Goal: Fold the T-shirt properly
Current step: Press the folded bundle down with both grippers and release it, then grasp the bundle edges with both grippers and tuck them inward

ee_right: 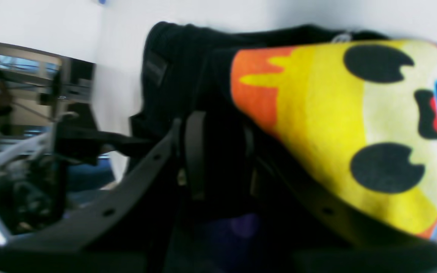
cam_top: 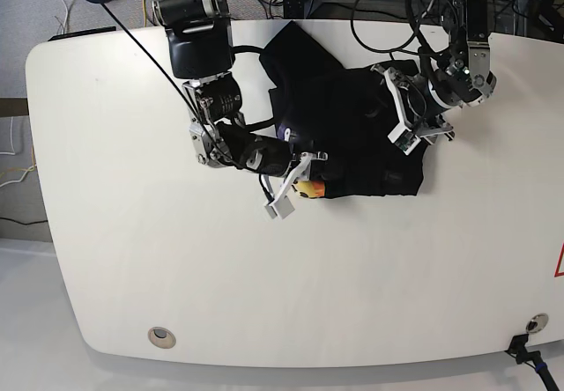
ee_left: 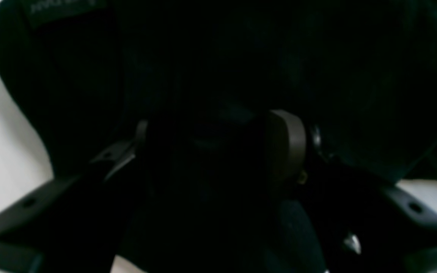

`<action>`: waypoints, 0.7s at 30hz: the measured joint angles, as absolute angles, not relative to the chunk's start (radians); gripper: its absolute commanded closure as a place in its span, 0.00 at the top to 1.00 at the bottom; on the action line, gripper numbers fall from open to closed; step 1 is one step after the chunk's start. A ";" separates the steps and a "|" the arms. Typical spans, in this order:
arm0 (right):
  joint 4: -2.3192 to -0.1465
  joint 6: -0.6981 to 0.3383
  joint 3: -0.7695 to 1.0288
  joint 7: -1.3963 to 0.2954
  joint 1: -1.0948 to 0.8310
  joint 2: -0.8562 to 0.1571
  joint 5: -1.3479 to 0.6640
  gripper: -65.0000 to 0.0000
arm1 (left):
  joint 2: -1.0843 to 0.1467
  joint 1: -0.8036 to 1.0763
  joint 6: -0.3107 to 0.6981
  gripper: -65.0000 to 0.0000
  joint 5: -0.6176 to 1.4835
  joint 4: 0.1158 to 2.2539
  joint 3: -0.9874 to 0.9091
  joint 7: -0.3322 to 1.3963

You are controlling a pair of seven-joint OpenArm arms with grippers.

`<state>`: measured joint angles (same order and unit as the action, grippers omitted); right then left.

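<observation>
From above, the base view shows the whole white table (cam_top: 132,259) with the black T-shirt (cam_top: 352,136) bunched up at about 1 o'clock from the table's middle. Both arms reach into the shirt from two sides. That view shows just a tiny bit of yellow at the shirt's near edge.

The right wrist view shows much more of that color: a big yellow and orange picture with black spots on the T-shirt (ee_right: 340,125), folded over like a soft roll. The picture sits at about 2 o'clock from the right end effector (ee_right: 218,159). Its two dark fingers are close together with black cloth between them, but it is not yet clenched on the T-shirt. In the base view the right end effector (cam_top: 304,180) is at the shirt's 8 o'clock edge.

The left wrist view is almost all dark. Black T-shirt (ee_left: 241,57) cloth fills it, with a small gray tag at 11 o'clock. Cloth lies thick between the fingers of the left end effector (ee_left: 211,151), which are spread wide around it and grasping a fat bunch. In the base view the left end effector (cam_top: 410,118) sits at the shirt's 3 o'clock side.
</observation>
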<state>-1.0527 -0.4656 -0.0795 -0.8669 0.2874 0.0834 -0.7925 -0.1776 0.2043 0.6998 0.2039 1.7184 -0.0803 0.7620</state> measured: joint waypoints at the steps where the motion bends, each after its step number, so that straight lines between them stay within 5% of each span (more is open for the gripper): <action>1: -1.053 -0.465 -0.080 -0.855 0.283 0.083 -0.772 0.18 | -0.178 0.201 0.700 0.52 0.204 1.718 -0.080 0.763; 10: -1.063 -0.494 -0.080 -0.756 0.239 -0.039 -0.777 0.18 | -0.234 0.049 0.702 0.52 0.208 1.604 0.005 0.761; 15: -1.143 -0.490 -0.002 -0.745 0.158 -0.078 -0.784 0.03 | -0.241 -0.098 0.706 0.52 0.219 1.439 0.009 0.758; 21: -1.334 -0.467 0.041 -0.739 -0.004 -0.074 -0.768 0.02 | -0.251 -0.259 0.699 0.52 0.200 1.291 0.057 0.765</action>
